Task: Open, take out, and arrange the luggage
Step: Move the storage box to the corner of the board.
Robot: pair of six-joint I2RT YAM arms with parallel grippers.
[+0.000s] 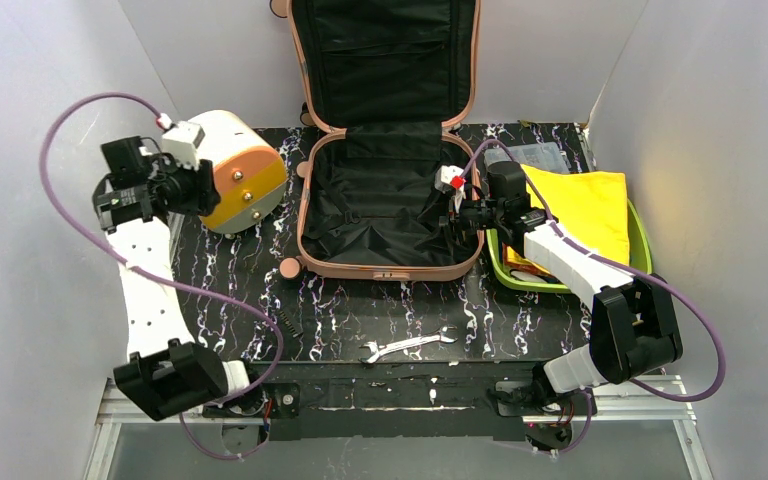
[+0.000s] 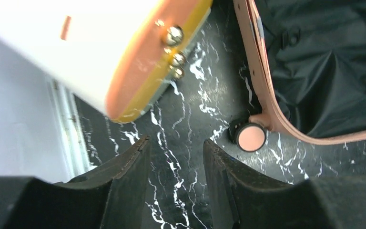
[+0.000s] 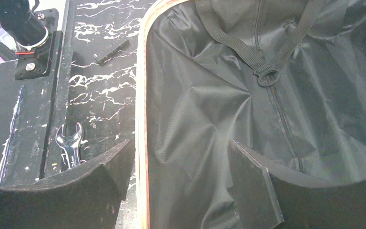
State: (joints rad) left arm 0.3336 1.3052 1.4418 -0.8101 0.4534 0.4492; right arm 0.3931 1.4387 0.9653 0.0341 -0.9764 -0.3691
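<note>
Right wrist view: right fingers [image 3: 109,171] spread wide, empty, poised over the rim of the luggage [image 3: 209,105], which lies open mid-surface [image 3: 100,95]. Left fingers [image 2: 124,167] part-open, holding nothing. Shell likely stiff, smooth and light; take the rim, not the slack lining.

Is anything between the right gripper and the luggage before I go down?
Nothing visible. The right gripper, jaws open, hangs over the right side of the open luggage, with only bare black lining ahead of it. A loose strap lies on the lining farther in.
</note>
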